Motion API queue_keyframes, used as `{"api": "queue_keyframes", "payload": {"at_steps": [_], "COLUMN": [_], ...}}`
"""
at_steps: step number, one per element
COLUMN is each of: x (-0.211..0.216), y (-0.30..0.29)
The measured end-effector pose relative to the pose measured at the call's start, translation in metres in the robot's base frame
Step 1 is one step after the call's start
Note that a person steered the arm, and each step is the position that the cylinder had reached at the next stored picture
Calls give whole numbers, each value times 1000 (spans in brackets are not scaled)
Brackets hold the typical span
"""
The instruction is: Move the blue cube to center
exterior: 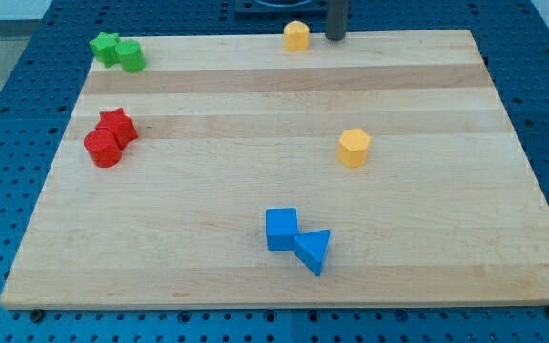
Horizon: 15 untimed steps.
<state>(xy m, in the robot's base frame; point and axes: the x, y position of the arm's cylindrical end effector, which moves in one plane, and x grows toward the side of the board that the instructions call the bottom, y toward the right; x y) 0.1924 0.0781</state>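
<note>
The blue cube point(281, 229) lies on the wooden board point(208, 191) toward the view's bottom, a little below the middle. A blue triangular block point(314, 251) touches its lower right corner. My tip point(335, 37) is at the view's top edge of the board, far above the blue cube and just right of a yellow block point(296, 35).
A yellow hexagonal block point(354, 148) sits right of the middle. A red star point(116, 125) and a red cylinder point(102, 148) touch at the left. A green star point(105, 46) and a green cylinder point(130, 56) sit at the top left corner.
</note>
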Motion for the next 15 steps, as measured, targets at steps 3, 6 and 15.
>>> {"api": "queue_keyframes", "payload": {"at_steps": [3, 6, 15], "x": [1, 64, 274], "y": [-41, -10, 25]}}
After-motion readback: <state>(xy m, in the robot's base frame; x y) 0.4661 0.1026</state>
